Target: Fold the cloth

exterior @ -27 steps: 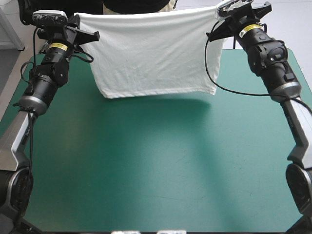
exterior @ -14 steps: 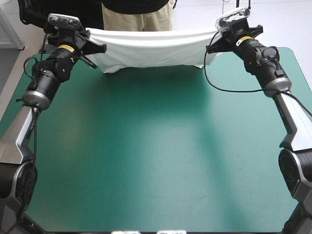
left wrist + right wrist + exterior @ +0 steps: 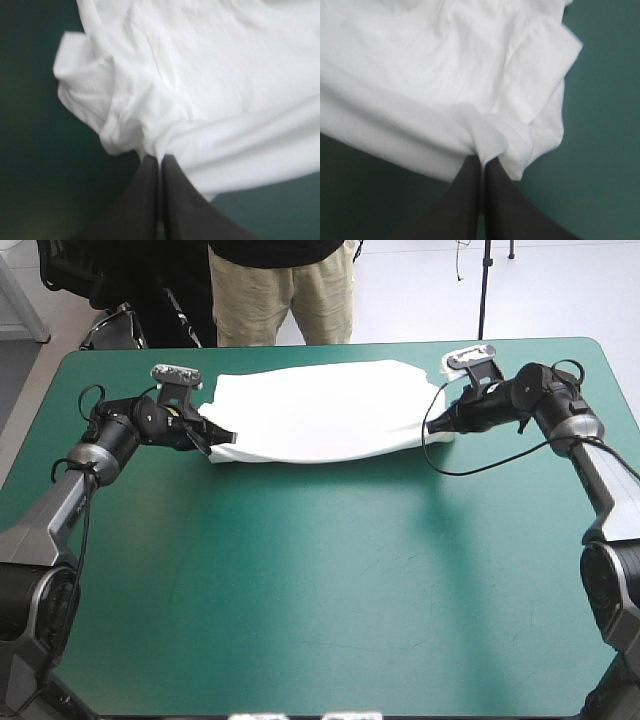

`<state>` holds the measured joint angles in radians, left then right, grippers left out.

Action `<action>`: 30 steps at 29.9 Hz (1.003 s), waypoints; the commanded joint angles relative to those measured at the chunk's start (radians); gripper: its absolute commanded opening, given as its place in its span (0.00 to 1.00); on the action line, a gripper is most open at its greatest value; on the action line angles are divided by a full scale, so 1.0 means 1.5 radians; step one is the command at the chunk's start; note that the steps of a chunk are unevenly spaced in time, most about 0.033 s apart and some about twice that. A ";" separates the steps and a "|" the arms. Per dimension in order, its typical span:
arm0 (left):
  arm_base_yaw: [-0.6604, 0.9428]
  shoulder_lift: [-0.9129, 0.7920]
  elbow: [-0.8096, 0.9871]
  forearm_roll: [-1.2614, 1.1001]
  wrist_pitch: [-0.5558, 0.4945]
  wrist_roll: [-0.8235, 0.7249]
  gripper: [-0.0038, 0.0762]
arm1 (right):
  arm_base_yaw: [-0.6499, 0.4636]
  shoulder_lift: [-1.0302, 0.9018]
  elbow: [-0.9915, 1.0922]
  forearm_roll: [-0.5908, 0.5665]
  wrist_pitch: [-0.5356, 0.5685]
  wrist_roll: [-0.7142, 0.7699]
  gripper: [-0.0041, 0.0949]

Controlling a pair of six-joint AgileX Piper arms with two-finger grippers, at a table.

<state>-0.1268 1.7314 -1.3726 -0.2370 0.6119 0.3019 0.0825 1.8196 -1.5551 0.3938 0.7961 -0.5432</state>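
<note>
T-shirt [image 3: 320, 410]: lies in a wide band on the far half of the teal-green surface [image 3: 320, 580] | left tool [image 3: 160, 159]: fingers all but pressed together, pinching the T-shirt's near left corner, low over the surface | right tool [image 3: 482, 159]: same pinch on the near right corner | cloth bunched at both pinches

t-shirt [image 3: 320, 410]: white cloth, soft, matt, creased, fine ribbed weave at the bunched corners. cover [image 3: 330, 570]: teal-green, matt, smooth, faint pale scuffs. fingers [image 3: 145, 200]: black, matt, smooth; plastic or rubber, cannot tell which.
</note>
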 commanded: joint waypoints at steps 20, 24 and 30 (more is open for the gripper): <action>-0.038 -0.239 0.322 -0.012 0.121 0.021 0.03 | -0.027 -0.285 0.436 0.018 0.073 -0.012 0.03; -0.079 -0.260 0.352 -0.013 0.122 0.013 0.03 | -0.027 -0.341 0.465 0.020 0.077 -0.004 0.03; -0.103 -0.263 0.357 -0.013 0.118 -0.009 0.03 | -0.027 -0.355 0.473 0.020 0.115 -0.002 0.03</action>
<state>-0.2724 1.3699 -0.8212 -0.2384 0.8048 0.3106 0.0513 1.3151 -0.8360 0.4027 0.9405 -0.5454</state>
